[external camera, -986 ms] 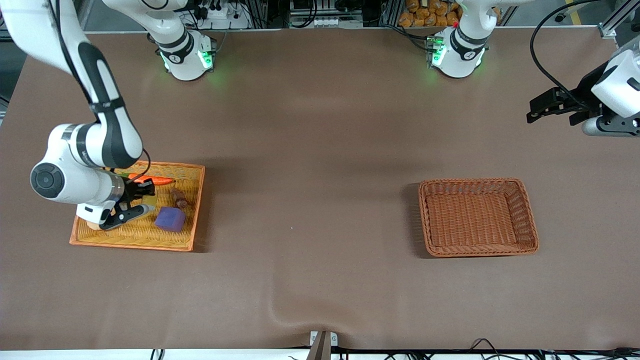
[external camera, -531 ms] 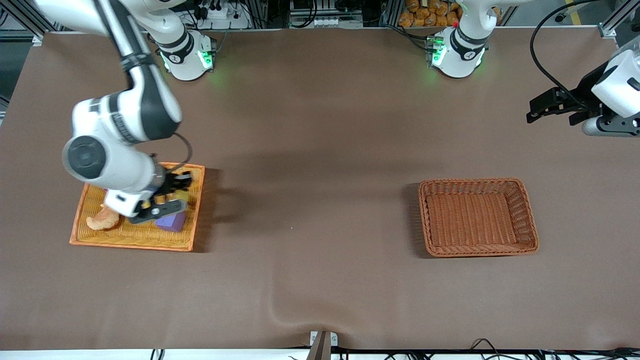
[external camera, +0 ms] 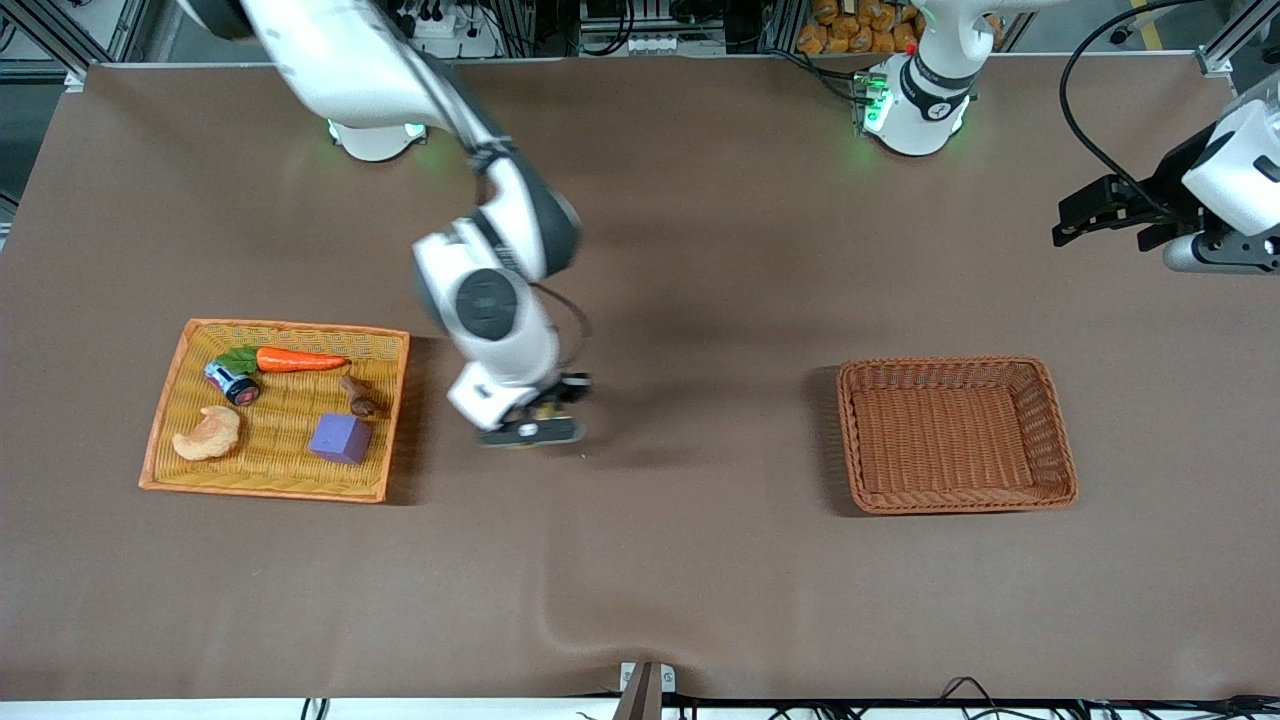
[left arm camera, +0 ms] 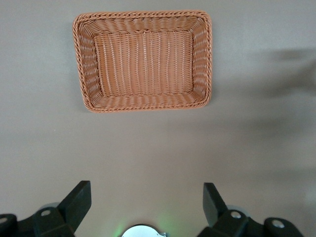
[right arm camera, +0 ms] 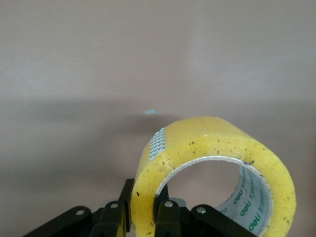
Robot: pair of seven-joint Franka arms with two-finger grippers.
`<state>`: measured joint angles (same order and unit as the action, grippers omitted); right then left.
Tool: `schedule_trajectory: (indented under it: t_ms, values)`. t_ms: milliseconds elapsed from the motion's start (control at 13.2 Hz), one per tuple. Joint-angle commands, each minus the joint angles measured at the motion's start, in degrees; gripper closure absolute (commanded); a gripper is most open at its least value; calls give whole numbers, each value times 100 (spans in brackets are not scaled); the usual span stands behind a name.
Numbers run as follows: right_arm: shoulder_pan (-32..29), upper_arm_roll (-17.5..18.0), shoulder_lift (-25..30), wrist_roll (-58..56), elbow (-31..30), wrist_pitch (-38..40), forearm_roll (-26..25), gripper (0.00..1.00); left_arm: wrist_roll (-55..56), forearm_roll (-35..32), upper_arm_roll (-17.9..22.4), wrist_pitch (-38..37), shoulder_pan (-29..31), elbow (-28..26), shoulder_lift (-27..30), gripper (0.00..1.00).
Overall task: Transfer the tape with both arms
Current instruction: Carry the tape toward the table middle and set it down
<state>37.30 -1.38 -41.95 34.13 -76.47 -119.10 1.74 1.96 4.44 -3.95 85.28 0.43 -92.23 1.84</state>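
The right gripper (external camera: 545,408) pinches the tape (right arm camera: 217,168) by its wall, over mid-table. The left gripper (left arm camera: 143,207) waits, spread. The roll looks light, stiff and smooth; grip through the hole.

Our right gripper (external camera: 545,412) hangs over mid-table, fingers (right arm camera: 168,217) clamped. Our left gripper (external camera: 1075,222) waits raised at the left arm's end of the table, fingers (left arm camera: 76,202) spread.

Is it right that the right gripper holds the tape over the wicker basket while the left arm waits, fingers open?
Not quite: the right gripper holds the tape over bare table between the flat tray and the wicker basket, as the front view shows. The left gripper does wait open.
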Motion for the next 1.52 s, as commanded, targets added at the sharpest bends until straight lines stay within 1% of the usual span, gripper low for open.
schedule_trajectory:
  t_ms: [0, 76, 152, 379, 455, 531, 682, 758, 834, 910, 986, 1062, 1137, 1213, 1289, 1365, 1441]
  values:
    - [417, -134, -979, 864, 1098, -50, -69, 100, -90, 171, -10, -64, 62, 20, 18, 0]
    - [627, -169, -1251, 1311, 1143, -382, -78, 100, -90, 171, -10, -64, 62, 20, 18, 0]
    - [707, -291, -1367, 1585, 1161, -621, -69, 100, -90, 171, -10, -64, 71, 20, 9, 0]
    - [804, -310, -1403, 1710, 1152, -614, -69, 100, -90, 171, -10, -64, 71, 20, -26, 0]
    - [779, -310, -1377, 1711, 1152, -597, -69, 80, -99, 171, -1, -64, 71, 20, -26, 0]
    - [718, -310, -1325, 1693, 1152, -588, -69, 50, -90, 197, -1, -64, 71, 20, -35, 0]
    - [630, -310, -1141, 1632, 1152, -570, -43, 0, -81, 425, 8, -64, 167, 12, -78, 0]
    - [551, -310, -966, 1605, 1152, -396, -34, 0, -81, 478, 8, -64, 220, 3, -105, 0]
    - [428, -310, -799, 1353, 1152, 128, -25, 0, -38, 609, 8, -47, 220, -23, -114, 0]
    - [401, -345, -440, 1028, 1091, 872, -69, 0, 32, 819, 8, 14, 220, 3, -218, 0]
    - [418, -606, -54, 929, 838, 1489, -278, 0, 76, 1170, 8, 154, 220, 72, -393, 0]
    - [401, -722, 420, 850, 375, 1556, -428, 0, 216, 1521, 8, 399, 203, 99, -491, 0]
    - [305, -749, 816, 728, -100, 1435, -455, 0, 461, 1629, -36, 663, 142, 117, -622, 0]
    - [86, -749, 1142, 517, -427, 1321, -438, 0, 777, 1691, -80, 918, 72, 135, -685, 0]
    - [-273, -732, 1528, 54, -787, 1241, -342, 0, 1119, 1787, -124, 1172, -33, 239, -720, 0]
    - [-642, -714, 1993, -586, -1225, 1040, -124, 0, 1471, 1806, -133, 1314, -139, 362, -860, 0]
    - [-871, -740, 2468, -888, -1673, 812, 313, 0, 1848, 1745, -124, 1429, -375, 511, -1035, 0]
